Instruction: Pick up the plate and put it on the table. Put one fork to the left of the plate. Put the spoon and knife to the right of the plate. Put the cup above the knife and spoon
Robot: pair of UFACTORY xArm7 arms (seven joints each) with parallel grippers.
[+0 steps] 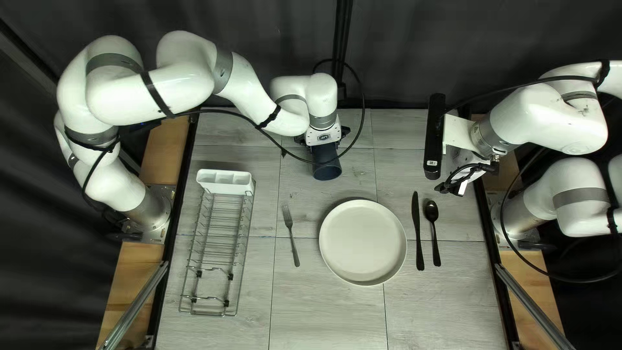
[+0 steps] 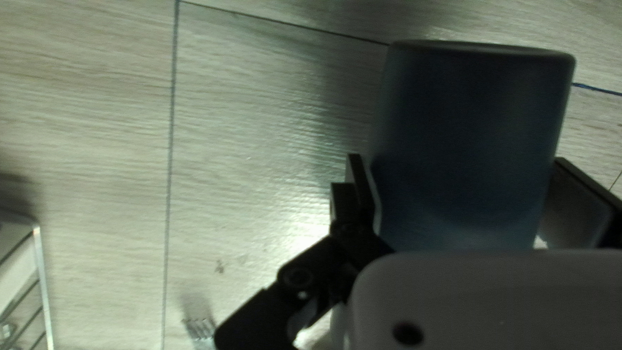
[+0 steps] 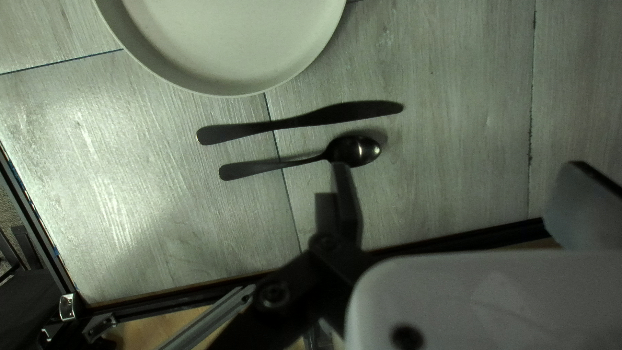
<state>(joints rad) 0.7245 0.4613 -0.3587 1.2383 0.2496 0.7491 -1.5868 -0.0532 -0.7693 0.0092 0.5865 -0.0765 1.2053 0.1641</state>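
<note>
Left pincer (image 1: 324,140) gripping cup (image 1: 327,170), beyond plate (image 1: 363,242). Fork (image 1: 291,234) left of plate; knife (image 1: 417,233), spoon (image 1: 433,223) right.

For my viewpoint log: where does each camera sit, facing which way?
Top left: above the near edge, slanting down at the table; left arm and right arm show.
Left wrist: on that arm, looking along left gripper at the cup; fingers show.
Right wrist: on that arm, looking along right gripper at knife, spoon; fingers show.
Top left and right wrist share plate, knife, spoon.
</note>
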